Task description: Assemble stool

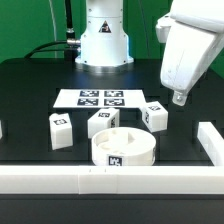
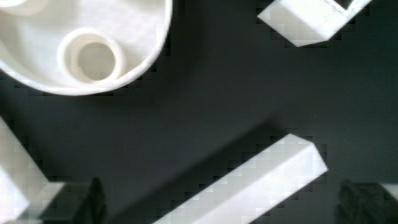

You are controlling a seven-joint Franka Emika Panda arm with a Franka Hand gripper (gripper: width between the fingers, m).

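Note:
The round white seat [image 1: 124, 148] lies flat near the table's front, with a tag on its side. Behind it stand three chunky white legs [image 1: 60, 130] [image 1: 103, 122] [image 1: 154, 115] in a loose row. My gripper [image 1: 178, 97] hangs in the air on the exterior view's right, above and beside the rightmost leg, touching nothing. In the wrist view the seat [image 2: 80, 45] shows its underside socket, and one leg [image 2: 311, 20] sits in a corner. The gripper [image 2: 217, 205] is open, with dark fingertips [image 2: 71, 200] at both edges and only a rail far below between them.
The marker board [image 1: 100, 98] lies behind the legs, in front of the robot base [image 1: 103, 40]. Long white border rails run along the front [image 1: 100, 180] and the right side [image 1: 210, 140]. One rail [image 2: 249, 185] crosses the wrist view diagonally.

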